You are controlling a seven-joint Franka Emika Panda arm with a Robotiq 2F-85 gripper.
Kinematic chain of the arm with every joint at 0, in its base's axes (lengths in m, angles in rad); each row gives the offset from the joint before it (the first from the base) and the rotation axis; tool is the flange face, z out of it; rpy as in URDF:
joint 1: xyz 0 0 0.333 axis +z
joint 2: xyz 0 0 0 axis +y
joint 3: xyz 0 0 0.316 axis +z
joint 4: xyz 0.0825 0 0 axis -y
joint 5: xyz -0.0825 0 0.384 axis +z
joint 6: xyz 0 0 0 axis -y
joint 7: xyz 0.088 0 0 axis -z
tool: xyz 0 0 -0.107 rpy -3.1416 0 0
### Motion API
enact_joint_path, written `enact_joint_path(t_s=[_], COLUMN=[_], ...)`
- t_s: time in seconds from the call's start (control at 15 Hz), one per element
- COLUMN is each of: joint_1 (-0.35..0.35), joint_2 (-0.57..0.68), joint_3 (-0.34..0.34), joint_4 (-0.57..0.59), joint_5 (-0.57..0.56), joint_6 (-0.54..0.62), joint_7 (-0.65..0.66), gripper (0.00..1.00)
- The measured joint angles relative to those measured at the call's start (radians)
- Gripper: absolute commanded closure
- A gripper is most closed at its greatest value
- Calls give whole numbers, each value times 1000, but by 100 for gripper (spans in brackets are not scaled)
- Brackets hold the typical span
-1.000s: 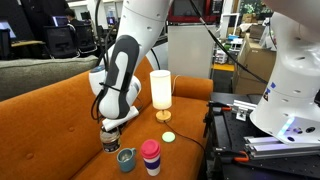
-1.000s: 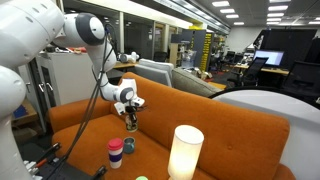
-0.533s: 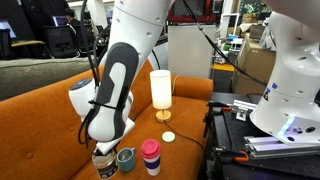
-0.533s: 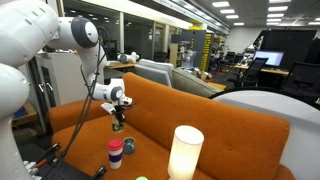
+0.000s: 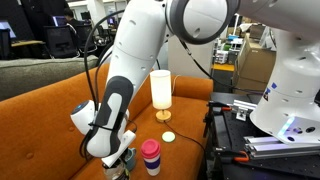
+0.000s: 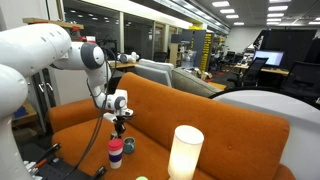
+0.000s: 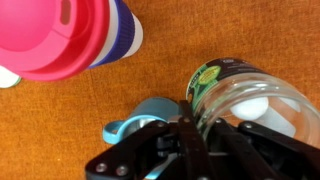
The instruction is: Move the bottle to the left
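Observation:
My gripper (image 7: 220,128) is shut on the bottle (image 7: 245,95), a small clear glass cylinder with a dark and green label and an open top. In an exterior view the gripper (image 6: 119,118) holds the bottle (image 6: 119,127) low over the orange sofa seat, just behind the mug and tumbler. In an exterior view the gripper (image 5: 118,160) is down at the seat's front, and the picture's bottom edge cuts off the bottle. The wrist view shows the bottle close beside the grey-teal mug (image 7: 150,112).
A pink, white and blue tumbler (image 5: 150,157) (image 6: 116,152) (image 7: 60,35) stands right by the mug (image 6: 129,146). A lit white lamp (image 5: 160,92) (image 6: 185,152) and a small pale green disc (image 5: 168,137) sit further along the orange sofa (image 5: 60,110). A black worktable stands beside the sofa.
The arm has carried the bottle down and along the sofa seat, from behind the mug towards the seat's front. The gripper has stayed shut on it.

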Motion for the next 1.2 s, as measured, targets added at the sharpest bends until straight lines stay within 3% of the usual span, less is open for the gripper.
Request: enact_joint_path(t_s=[0.27,0.33,0.4,1.0,1.2], joint_1=[-22,-29,-37,-151,-187], joint_2=[97,114,127,134,116], joint_3=[5,7,10,59,75], joint_4=[115,140,164,251,250], joint_5=[0,0,0,3,8], joint_6=[-96,-119,-142,-298,-320], joint_7=[2,1,0,-137,-184], gripper=[98,72,64,3,0])
